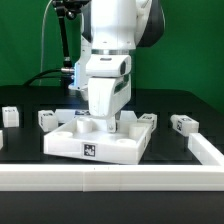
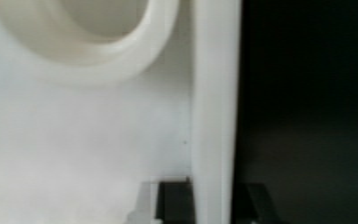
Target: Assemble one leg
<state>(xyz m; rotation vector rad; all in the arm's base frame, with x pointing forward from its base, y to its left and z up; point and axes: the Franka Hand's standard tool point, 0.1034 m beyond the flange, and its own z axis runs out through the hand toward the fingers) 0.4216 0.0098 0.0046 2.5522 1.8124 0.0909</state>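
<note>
The large flat white square tray-like piece [image 1: 62, 141] lies mid-table with a tag on its front face. My gripper [image 1: 105, 122] is down at its back rim. In the wrist view the black fingers [image 2: 176, 203] stand on either side of the tray's raised rim [image 2: 211, 100], so the gripper [image 2: 211, 205] looks shut on that rim. A round socket [image 2: 87, 25] shows in the tray's surface [image 2: 87, 130]. Legs, small white tagged posts, lie loose on the black table: two on the exterior view's left [image 1: 45, 119] [image 1: 10, 114] and two on its right [image 1: 183, 124].
A low white wall [image 1: 110, 178] runs along the table's front and up the exterior view's right side [image 1: 206, 148]. A black stand with cables [image 1: 65, 50] rises at the back, behind the arm.
</note>
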